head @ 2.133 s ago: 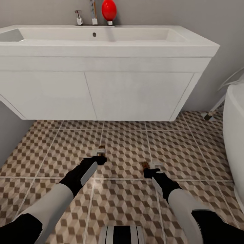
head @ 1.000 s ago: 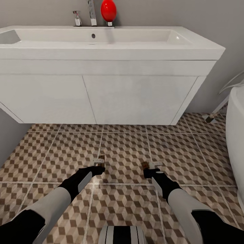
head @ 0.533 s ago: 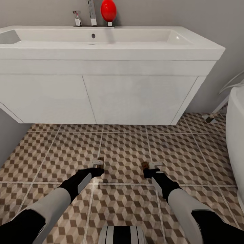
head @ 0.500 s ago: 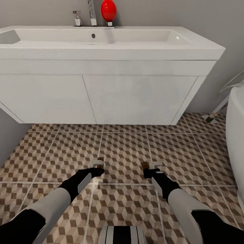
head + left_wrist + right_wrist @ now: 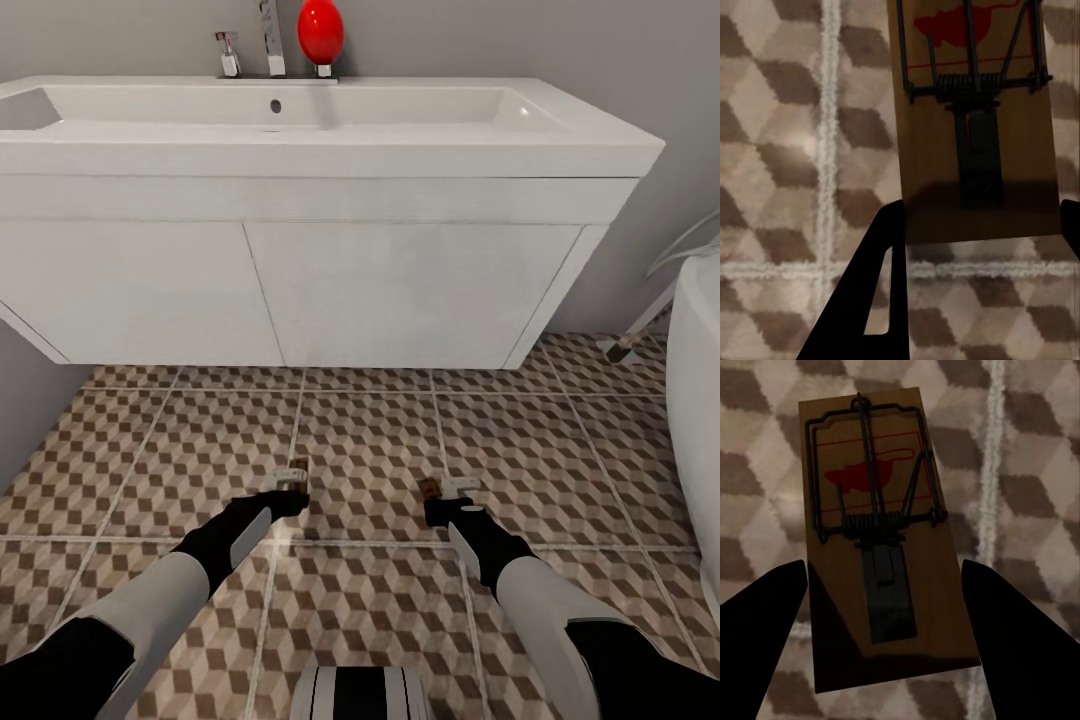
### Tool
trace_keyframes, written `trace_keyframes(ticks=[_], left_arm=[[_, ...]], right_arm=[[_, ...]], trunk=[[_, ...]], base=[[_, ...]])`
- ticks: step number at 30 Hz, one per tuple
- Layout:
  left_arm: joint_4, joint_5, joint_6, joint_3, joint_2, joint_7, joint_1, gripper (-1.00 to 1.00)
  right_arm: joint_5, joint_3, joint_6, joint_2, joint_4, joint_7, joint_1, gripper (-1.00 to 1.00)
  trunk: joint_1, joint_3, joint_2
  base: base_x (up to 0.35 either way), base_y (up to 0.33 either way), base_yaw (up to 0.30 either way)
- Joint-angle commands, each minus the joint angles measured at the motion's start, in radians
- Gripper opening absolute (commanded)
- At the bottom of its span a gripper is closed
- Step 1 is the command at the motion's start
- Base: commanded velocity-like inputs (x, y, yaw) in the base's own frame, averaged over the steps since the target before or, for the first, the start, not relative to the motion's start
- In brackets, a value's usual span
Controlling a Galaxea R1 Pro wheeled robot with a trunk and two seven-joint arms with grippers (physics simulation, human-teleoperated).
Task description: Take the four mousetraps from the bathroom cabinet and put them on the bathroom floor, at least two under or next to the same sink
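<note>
Patterned bathroom floor (image 5: 370, 430) of brown, beige and white cube tiles ran beneath a long white sink (image 5: 300, 130), with a chrome tap (image 5: 268, 40) and a red bulb-shaped object (image 5: 321, 30) at its back edge and a white tub (image 5: 695, 400) at the right. Both arms reached low over the tiles in front of the sink. The left gripper (image 5: 287, 483) had its fingers spread either side of one mousetrap (image 5: 975, 112), whose lower end sat between the dark fingers (image 5: 870, 300); whether they pressed on it could not be told. The right gripper (image 5: 447, 492) held a second mousetrap (image 5: 881, 540) between its fingers, above the tiles.
</note>
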Motion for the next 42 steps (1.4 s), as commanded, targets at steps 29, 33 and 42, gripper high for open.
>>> trace_keyframes(ticks=[29,33,42], left_arm=[[-0.009,0.010,0.019,-0.009,-0.015,0.026,-0.001,-1.00],[-0.009,0.009,0.019,-0.010,-0.015,0.027,-0.001,-1.00],[-0.011,0.008,0.007,-0.011,-0.014,0.028,-0.001,-1.00]], right_arm=[[0.007,0.000,0.006,-0.002,-0.042,-0.002,0.000,-1.00],[0.005,0.001,0.008,-0.005,-0.105,-0.004,0.000,-1.00],[0.003,0.001,0.063,-0.009,-0.206,-0.040,0.000,-1.00]], trunk=[[0.007,-0.063,-0.004],[0.009,-0.078,-0.005],[0.009,-0.078,-0.005]], base=[[0.000,0.000,0.000],[0.000,0.000,0.000],[0.000,0.000,0.000]])
